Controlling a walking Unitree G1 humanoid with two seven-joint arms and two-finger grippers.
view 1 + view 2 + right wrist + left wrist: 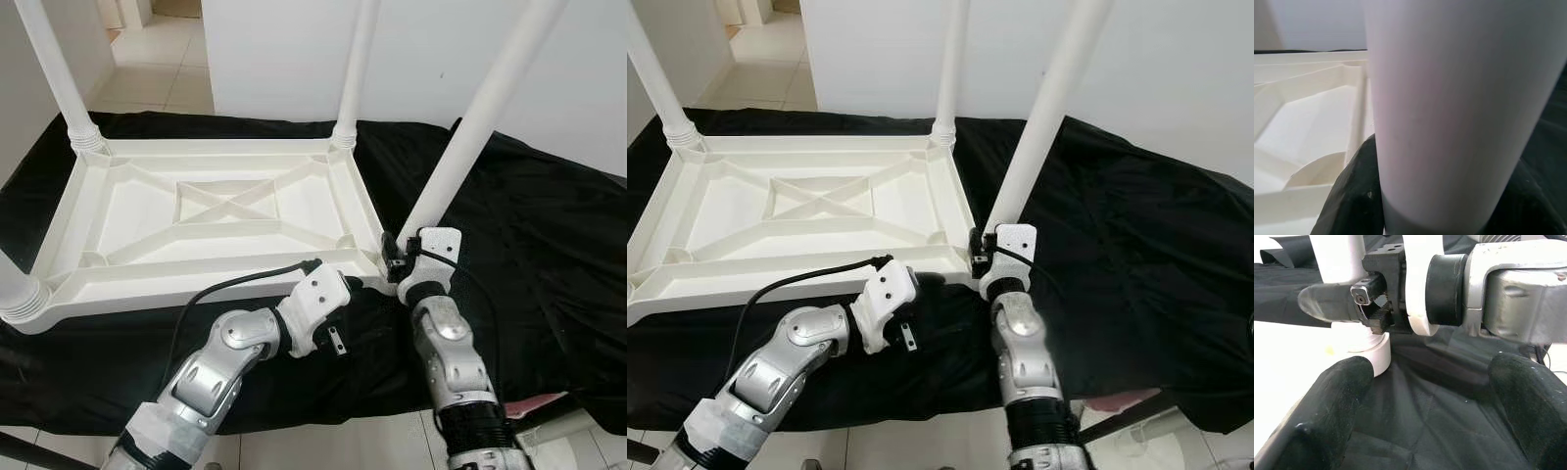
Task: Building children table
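From my feed: white wall [294, 59] runs across the back, plain, evenly lit, no shadows to speak of. Upper left there's a doorway opening [162, 49] w/ pale glossy floor tiles [167, 83] beyond, tiles reflecting soft daylight; a strip of another white wall [29, 108] sits at far left. Black cloth [549, 245] is draped over a low wide surface, wrinkled, spreading nearly edge to edge & hanging over the near side. Near edge shows light floor tiles [323, 446] w/ a grout line. Bottom right corner, just past the cloth, something white w/ a pinkish bit [534, 403], can't tell what.
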